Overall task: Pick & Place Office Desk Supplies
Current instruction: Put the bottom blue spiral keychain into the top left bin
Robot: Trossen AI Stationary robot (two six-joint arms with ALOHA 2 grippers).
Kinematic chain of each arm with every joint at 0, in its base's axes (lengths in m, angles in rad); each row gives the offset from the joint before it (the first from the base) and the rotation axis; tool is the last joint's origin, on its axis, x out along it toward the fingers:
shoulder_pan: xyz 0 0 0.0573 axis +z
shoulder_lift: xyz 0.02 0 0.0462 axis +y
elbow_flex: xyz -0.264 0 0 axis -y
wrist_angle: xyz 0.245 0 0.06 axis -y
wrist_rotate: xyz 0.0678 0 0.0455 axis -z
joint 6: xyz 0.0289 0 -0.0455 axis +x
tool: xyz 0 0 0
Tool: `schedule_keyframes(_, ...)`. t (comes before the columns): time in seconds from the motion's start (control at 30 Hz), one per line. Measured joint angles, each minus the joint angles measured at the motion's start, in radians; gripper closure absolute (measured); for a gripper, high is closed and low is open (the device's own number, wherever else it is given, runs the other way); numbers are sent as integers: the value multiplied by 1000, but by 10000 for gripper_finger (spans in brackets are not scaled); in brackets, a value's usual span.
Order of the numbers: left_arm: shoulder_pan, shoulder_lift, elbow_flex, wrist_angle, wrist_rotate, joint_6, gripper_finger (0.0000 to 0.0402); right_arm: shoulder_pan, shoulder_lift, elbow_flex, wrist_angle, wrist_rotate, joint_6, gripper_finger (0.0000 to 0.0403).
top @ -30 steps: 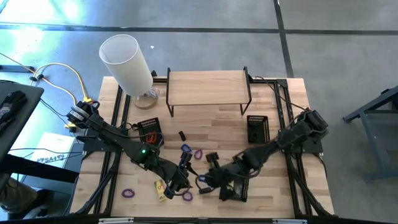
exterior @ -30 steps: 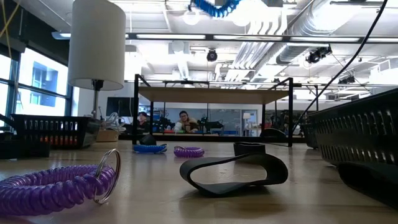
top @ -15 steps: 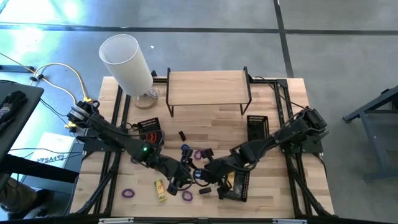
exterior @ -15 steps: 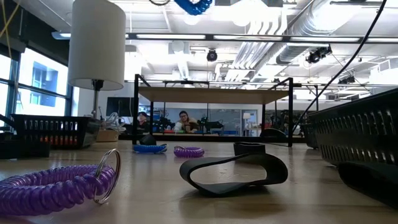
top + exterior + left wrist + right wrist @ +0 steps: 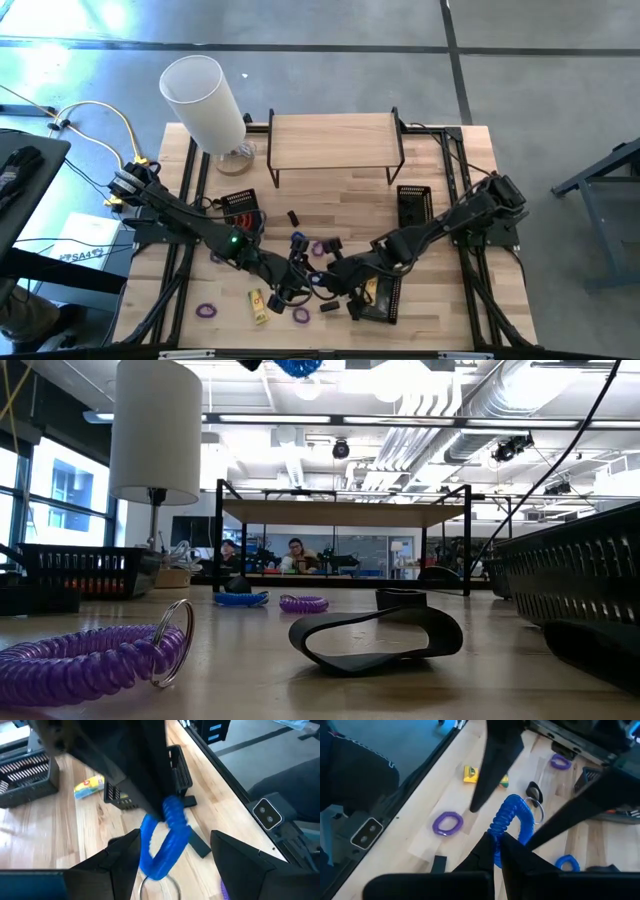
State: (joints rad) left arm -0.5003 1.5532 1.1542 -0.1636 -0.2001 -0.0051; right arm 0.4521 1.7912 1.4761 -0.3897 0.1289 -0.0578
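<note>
My right gripper [image 5: 325,283] is shut on a blue coiled band loop [image 5: 311,282], held above the table near its front middle; the loop shows at the top of the low view [image 5: 298,366]. My left gripper [image 5: 293,283] is open right beside it. In the left wrist view its two fingers [image 5: 125,857] stand on either side of the blue loop [image 5: 165,842] without touching it. A metal ring [image 5: 537,812] hangs on the loop. Purple coils [image 5: 207,310] [image 5: 301,315], a yellow piece [image 5: 258,303] and a black band loop [image 5: 375,635] lie on the table. My right gripper pinches one side of the blue coil loop [image 5: 498,836] between its two fingers. The fingers come slanting from the table's right. The loop is lifted clear of the table and stands out past the fingertips, between my left gripper's spread fingers.
Black mesh trays stand at the left [image 5: 240,208], right [image 5: 413,205] and front right [image 5: 385,295]. A wooden riser [image 5: 335,140] and a white lamp [image 5: 205,100] stand at the back. A blue band [image 5: 298,240], a purple band [image 5: 318,248] and a black block [image 5: 293,217] lie mid-table.
My right gripper has carried the blue coil loop toward the table's left and a little up, clear of the table, bringing it between my left gripper's open fingers.
</note>
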Motion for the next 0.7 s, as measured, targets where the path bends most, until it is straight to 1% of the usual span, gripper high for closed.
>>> schedule_keyframes(0.1, 0, 0, 0, 0, 0, 3, 180, 3, 0, 0, 1, -1, 0, 399)
schedule_keyframes(0.2, 0, 0, 0, 0, -1, 10, 209, 2, 0, 0, -2, -3, 0, 399)
schedule_keyframes(0.27, 0, 0, 0, 0, -1, 11, 238, 1, 0, 0, -2, -3, 0, 399)
schedule_keyframes(0.5, 0, 0, 0, 0, -5, 8, 358, 1, 0, 0, -4, -7, 13, 398)
schedule_keyframes(0.57, 0, 0, 0, 1, -5, -4, 382, 1, 0, 0, -7, -24, 28, 397)
schedule_keyframes(0.63, 0, 0, 0, 2, -5, -17, 387, 1, 0, 0, -2, -27, 53, 392)
schedule_keyframes(0.7, 0, 0, 0, 3, -5, -25, 383, 1, 0, 0, -2, -27, 75, 380)
